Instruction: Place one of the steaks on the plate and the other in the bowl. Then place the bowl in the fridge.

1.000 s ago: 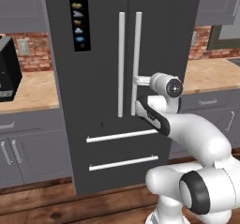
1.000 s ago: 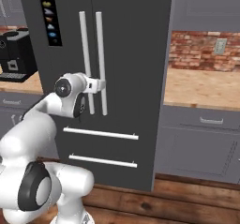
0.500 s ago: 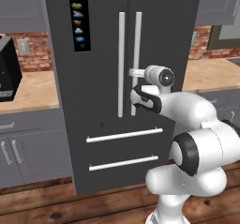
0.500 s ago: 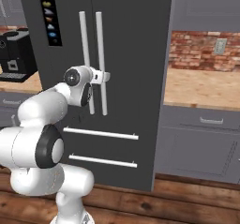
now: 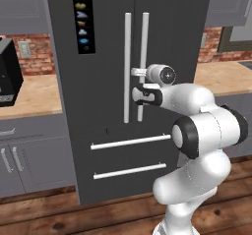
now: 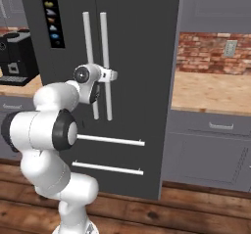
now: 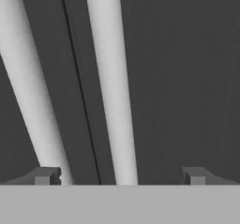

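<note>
The dark grey fridge [image 5: 103,106] stands straight ahead with both doors shut and its two lower drawers closed. My gripper [image 5: 138,95] hovers right in front of the two long silver handles [image 5: 144,42], about halfway up them. In the hand view the gripper [image 7: 119,176] is open, with the right-hand handle [image 7: 115,92] running up between the fingertips [image 7: 44,175] and the other handle [image 7: 26,78] off to the left. From the right base view the gripper [image 6: 98,93] sits level with the handles [image 6: 104,42]. The steaks, plate and bowl are out of view.
A black coffee machine [image 5: 7,72] stands on the wooden counter [image 5: 34,96] left of the fridge. Another wooden counter [image 6: 211,91] with grey cabinets [image 6: 211,150] below lies to the right. Brick wall runs behind both, and wood floor lies below.
The arm has raised its elbow and carried the hand left and slightly up, closer to the fridge handles. The jaws have stayed open.
</note>
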### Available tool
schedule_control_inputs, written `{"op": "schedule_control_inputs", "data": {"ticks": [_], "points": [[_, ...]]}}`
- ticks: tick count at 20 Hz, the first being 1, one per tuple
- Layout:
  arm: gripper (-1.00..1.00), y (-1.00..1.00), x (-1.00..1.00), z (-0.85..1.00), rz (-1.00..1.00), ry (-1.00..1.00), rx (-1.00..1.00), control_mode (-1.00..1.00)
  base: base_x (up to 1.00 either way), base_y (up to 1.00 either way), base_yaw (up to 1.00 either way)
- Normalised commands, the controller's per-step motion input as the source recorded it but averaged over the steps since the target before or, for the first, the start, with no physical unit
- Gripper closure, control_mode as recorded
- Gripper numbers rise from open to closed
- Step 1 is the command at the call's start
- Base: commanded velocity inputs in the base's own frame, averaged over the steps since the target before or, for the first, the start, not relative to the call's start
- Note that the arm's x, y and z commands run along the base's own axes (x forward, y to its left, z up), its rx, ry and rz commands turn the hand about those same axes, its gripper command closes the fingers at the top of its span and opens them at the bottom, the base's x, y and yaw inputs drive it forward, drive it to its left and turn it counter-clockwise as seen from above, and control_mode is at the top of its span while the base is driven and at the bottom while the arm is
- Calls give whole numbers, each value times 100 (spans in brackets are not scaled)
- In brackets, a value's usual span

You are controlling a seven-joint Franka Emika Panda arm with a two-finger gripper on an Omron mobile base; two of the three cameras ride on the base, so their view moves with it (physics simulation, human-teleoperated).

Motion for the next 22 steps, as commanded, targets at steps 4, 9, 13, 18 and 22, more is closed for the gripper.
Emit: {"op": "schedule_control_inputs", "data": {"ticks": [4,9,13,18,22], "points": [[-100,0,44,0,3,4,0,-100,0,0,0],[-100,0,43,0,3,4,0,-100,0,0,0],[-100,-13,43,0,1,3,0,-100,0,0,0],[-100,-21,50,0,0,0,0,-100,0,0,0],[-100,-11,59,-9,0,0,0,-100,0,0,0]]}}
